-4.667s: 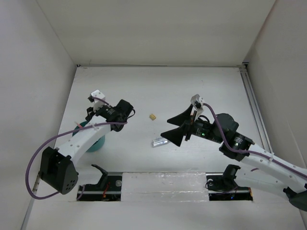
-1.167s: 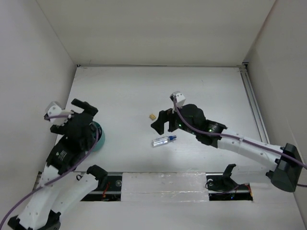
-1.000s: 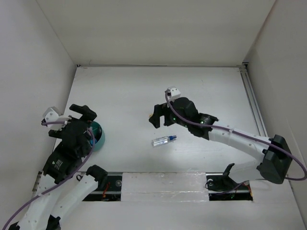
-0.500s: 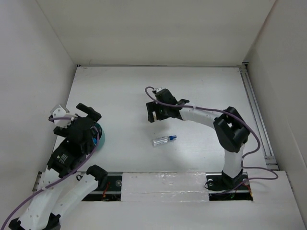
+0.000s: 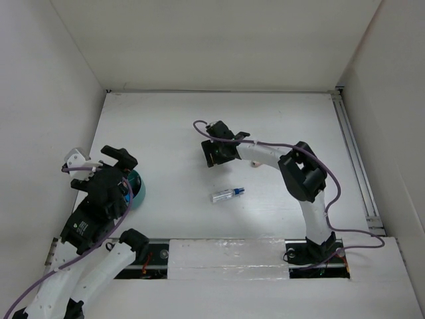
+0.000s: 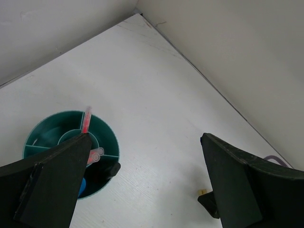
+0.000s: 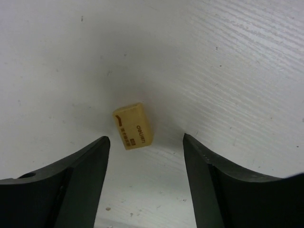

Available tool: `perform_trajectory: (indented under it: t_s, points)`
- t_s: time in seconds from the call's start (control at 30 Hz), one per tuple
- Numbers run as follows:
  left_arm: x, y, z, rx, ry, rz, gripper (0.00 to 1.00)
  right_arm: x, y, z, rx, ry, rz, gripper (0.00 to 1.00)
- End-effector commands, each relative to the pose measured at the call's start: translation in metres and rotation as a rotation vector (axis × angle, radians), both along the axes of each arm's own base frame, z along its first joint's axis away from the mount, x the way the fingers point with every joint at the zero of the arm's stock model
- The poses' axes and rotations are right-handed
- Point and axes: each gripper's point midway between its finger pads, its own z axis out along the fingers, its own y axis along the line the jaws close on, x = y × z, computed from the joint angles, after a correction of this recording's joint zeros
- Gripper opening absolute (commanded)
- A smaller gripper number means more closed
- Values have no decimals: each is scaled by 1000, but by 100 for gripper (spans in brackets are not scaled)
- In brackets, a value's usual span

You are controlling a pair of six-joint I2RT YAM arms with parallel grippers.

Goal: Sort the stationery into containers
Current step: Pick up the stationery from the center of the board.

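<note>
My right claw (image 7: 145,138) hangs open over the tabletop (image 7: 223,52), one finger (image 7: 80,180) on each side of the small yellowish eraser (image 7: 133,126) lying flat there, and neither touches it. My left claw (image 6: 146,138) is spread wide above the teal cup (image 6: 57,115), which has some stationery inside. The blue-capped bottle (image 5: 227,195) lies on the tabletop, well apart from the cup.

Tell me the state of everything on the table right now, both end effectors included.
eraser: lying flat on the table, not gripped.
bottle: lying on its side on the table, not held.
cup: upright, stationery already inside.
left end effector: open, empty, over the cup.
right end effector: open, fingers either side of the eraser, not touching it.
</note>
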Motion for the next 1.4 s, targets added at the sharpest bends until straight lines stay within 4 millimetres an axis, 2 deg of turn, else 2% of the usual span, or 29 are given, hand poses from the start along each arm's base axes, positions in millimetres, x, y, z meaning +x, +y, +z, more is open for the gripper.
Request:
perform_trajectory:
  t_s: [0.0, 0.03, 0.13, 0.2, 0.33, 0.37, 0.4, 0.47, 0.57, 0.67, 0.73, 0.8, 0.83, 0.9, 0.97, 1.0, 1.1, 1.13, 1.2, 1.23, 1.27, 1.3, 1.33, 1.37]
  points:
    - [2, -2, 1, 2, -10, -11, 100, 6, 0, 1, -61, -27, -5, 67]
    - [2, -2, 1, 2, -10, -11, 100, 10, -1, 4, -71, -40, -5, 62]
    - [2, -2, 1, 2, -10, -11, 100, 4, 3, -1, -94, -46, 3, 56]
    - [2, -2, 1, 2, -10, -11, 100, 0, 7, -6, -100, -41, 14, 56]
    - [2, -2, 1, 2, -10, -11, 100, -5, 8, -20, -121, -21, 25, 45]
    - [2, -2, 1, 2, -10, -11, 100, -3, 10, -17, -114, -27, 25, 37]
    - [2, -2, 1, 2, -10, -11, 100, -3, 10, -17, -114, -27, 25, 33]
    - [2, -2, 1, 2, -10, -11, 100, -6, 14, -17, -114, -27, 34, 31]
    - [3, -3, 0, 7, -3, -11, 100, -8, 15, -19, -108, -21, 40, 21]
    - [6, -5, -3, 16, 13, -11, 100, -10, 18, -14, -84, -14, 42, 6]
    - [8, -6, -4, 21, 21, -11, 100, -11, 28, 2, -40, -33, 49, 1]
    - [9, -6, -5, 25, 29, -11, 100, -10, 38, 28, 45, -64, 46, 0]
    - [9, -6, -5, 25, 29, -11, 100, -15, 43, 34, 61, -69, 62, 0]
    - [11, -7, -7, 31, 38, -11, 100, -18, 57, 68, 171, -99, 94, 0]
    - [10, -6, -8, 22, 36, 4, 100, -28, 70, 86, 255, -105, 137, 0]
    - [10, -6, -8, 22, 36, 4, 100, -32, 84, 115, 353, -146, 163, 0]
    - [9, -5, -6, 17, 28, 4, 100, -45, 107, 155, 508, -178, 253, 0]
    - [9, -5, -6, 17, 28, 4, 100, -48, 111, 158, 527, -172, 276, 0]
    - [9, -5, -6, 17, 28, 4, 100, -57, 128, 181, 575, -190, 326, 0]
    - [9, -5, -6, 17, 28, 4, 100, -55, 134, 177, 578, -180, 336, 0]
    - [9, -5, -6, 17, 28, 4, 100, -62, 143, 180, 596, -167, 371, 0]
    - [9, -5, -6, 17, 28, 4, 100, -66, 154, 190, 620, -174, 400, 0]
    - [9, -5, -6, 17, 28, 4, 100, -65, 161, 183, 626, -162, 416, 0]
    - [9, -5, -6, 17, 28, 4, 100, -75, 171, 187, 659, -143, 454, 0]
